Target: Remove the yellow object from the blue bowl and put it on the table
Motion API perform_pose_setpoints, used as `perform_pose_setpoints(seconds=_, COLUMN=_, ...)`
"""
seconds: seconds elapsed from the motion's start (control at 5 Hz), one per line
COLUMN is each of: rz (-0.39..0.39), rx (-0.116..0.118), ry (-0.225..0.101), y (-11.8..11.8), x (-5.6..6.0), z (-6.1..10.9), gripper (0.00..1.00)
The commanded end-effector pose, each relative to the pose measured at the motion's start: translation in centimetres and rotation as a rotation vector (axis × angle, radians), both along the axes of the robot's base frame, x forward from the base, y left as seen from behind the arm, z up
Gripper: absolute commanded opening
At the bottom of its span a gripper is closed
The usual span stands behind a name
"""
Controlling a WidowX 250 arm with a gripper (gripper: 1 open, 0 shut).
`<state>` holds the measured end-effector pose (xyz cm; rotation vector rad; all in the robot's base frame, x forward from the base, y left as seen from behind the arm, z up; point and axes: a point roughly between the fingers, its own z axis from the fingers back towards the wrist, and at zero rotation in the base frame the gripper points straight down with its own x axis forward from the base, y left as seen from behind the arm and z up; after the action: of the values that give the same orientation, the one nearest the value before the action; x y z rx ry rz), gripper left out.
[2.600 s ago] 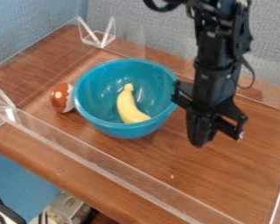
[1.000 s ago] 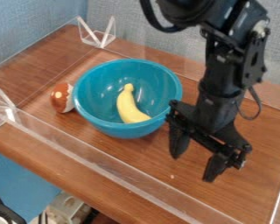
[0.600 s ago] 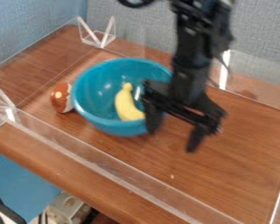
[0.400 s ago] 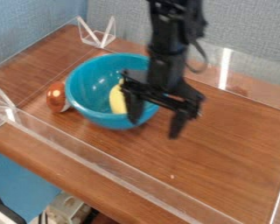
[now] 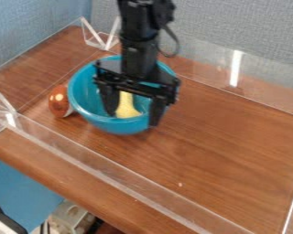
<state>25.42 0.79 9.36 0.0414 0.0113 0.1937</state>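
— So, where do we stand on step 1?
— I'm at the approach! My gripper [image 5: 132,102] is spread wide, 0 things pinched, and I'm right over the front part of the blue bowl [image 5: 92,117]!
— And the yellow object, where is that?
— Inside the bowl! I can see 1 pale yellow stretch of it [image 5: 127,108] between my fingers in the camera view, the rest hidden behind my own hardware. Whether I'm touching it, I can't tell from this angle.
— What does the next move ask of you?
— Line up first! I want 1 finger on each side of that curved body, then down into the bowl, and only then a squeeze. Rush it and I could knock the rim or push the yellow piece along the curved wall.
— And after the squeeze?
— Straight up, high enough to pass the rim, then across to the table [image 5: 222,151] on the bowl's right in the view. That's 2 jobs ahead of me, the grasp and the set-down, and the grasp comes first!
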Motion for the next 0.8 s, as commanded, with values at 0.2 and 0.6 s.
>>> perform_pose_setpoints(seconds=0.2, rz=0.072, rx=0.004, ry=-0.07, y=2.0, x=0.2, z=1.3, gripper=1.0)
perform_pose_setpoints(seconds=0.6, rz=-0.02, rx=0.012, ry=-0.074, y=1.6, x=1.9, z=2.0, gripper=1.0)
